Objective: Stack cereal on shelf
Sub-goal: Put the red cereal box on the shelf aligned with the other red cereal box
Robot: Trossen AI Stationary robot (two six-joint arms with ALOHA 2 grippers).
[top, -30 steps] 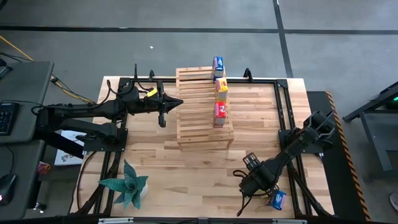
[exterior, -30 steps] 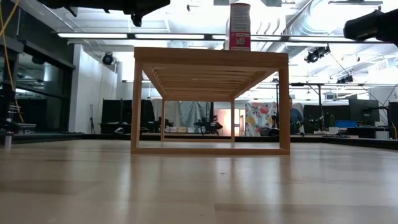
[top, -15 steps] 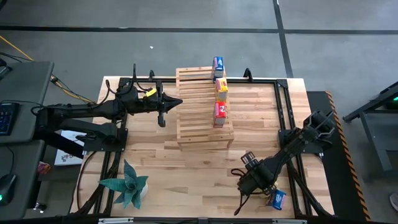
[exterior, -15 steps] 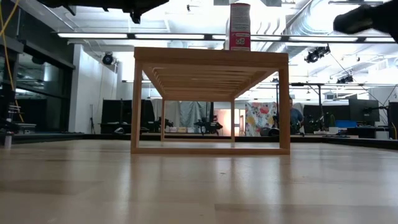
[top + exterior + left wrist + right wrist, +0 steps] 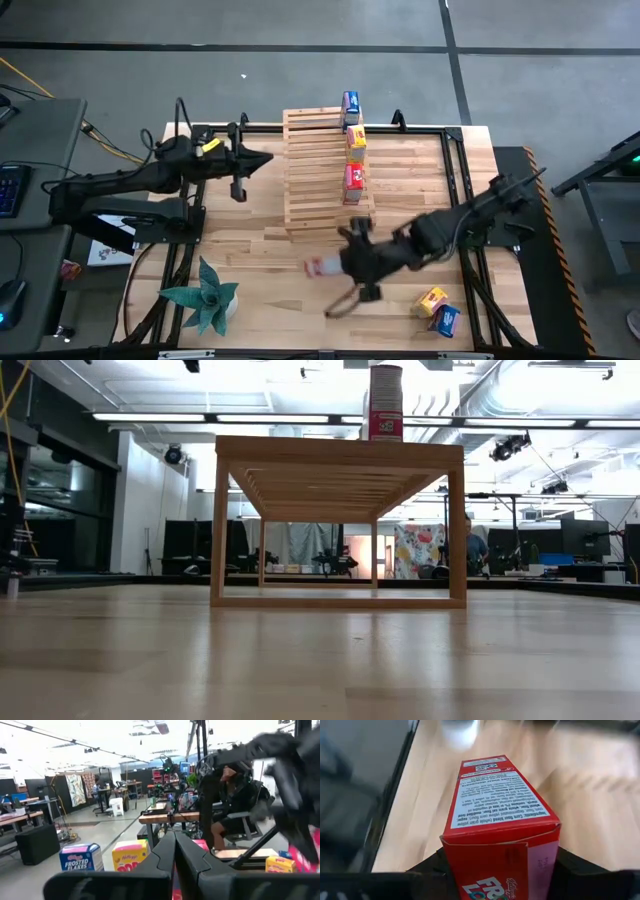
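Note:
The shelf (image 5: 325, 175) stands at the table's far middle. On its right side three cereal boxes stand in a row: blue (image 5: 351, 103), yellow (image 5: 356, 140) and red (image 5: 353, 180). My right gripper (image 5: 338, 264) hangs above the table's near middle, in front of the shelf, shut on another red cereal box (image 5: 502, 815). A yellow box (image 5: 432, 299) and a blue box (image 5: 447, 320) lie on the table at the near right. My left gripper (image 5: 174, 851) is shut and holds nothing. It stays in the air left of the shelf. My right gripper pinches the red cereal box at its end nearest the wrist (image 5: 544, 867), one finger (image 5: 427, 866) on each of two opposite sides. The box points away from the gripper toward the table's left, slanting down, and is lifted clear of the table (image 5: 250, 270).
A teal plant (image 5: 205, 298) stands at the near left corner. Black frame bars (image 5: 455, 175) run along the table's left, right and far sides. Bare tabletop lies between the shelf and the near edge.
My right gripper has risen from the near right corner and swung fast toward the table's middle. It carries the red box, which is now clear of the table. The yellow box it covered now shows. My left gripper has drawn back toward the table's left edge.

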